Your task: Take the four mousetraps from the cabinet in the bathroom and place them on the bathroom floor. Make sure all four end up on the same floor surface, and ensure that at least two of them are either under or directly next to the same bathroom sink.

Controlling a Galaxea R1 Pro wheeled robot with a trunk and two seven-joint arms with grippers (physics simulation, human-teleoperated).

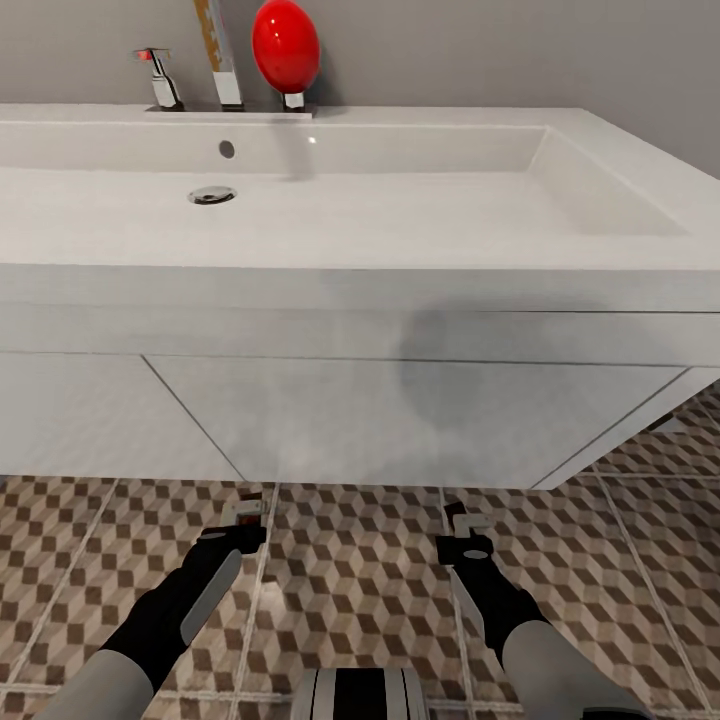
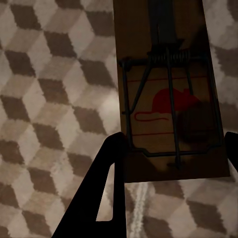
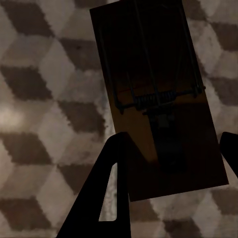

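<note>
- Nearest, in the head view, both black-sleeved arms reach forward and down over the bathroom floor of brown, beige and grey cube-patterned tiles (image 1: 350, 580), low enough, I judge, to set their loads down without a drop.
- The left gripper (image 1: 243, 520) has its jaws clamped on a flat dark-brown wooden mousetrap with a wire spring and a red mouse print (image 2: 166, 94); the left wrist view shows the board between the two black fingers (image 2: 106, 163), its print side facing the camera and floor tile behind it.
- The right gripper (image 1: 462, 530) likewise grips a second dark-brown wooden mousetrap with a wire spring (image 3: 153, 99), held between its fingers (image 3: 111, 168) over the tiles.
- Whether either trap already touches the floor I cannot tell; each wrist view cuts off the board's far end, and the right trap is too dark to read any print.
- From the head camera the traps themselves are barely distinguishable at the fingertips.
- Just beyond the grippers stands the white vanity unit (image 1: 400, 420), its underside clear of the floor, so placing here would put both traps next to it.
- On top sits the wide white rectangular sink (image 1: 330, 215) with a chrome tap (image 1: 225, 70); a glossy red egg-shaped object (image 1: 286, 45) stands behind it, cut off by the frame.
- The other two mousetraps' whereabouts are unknown.
</note>
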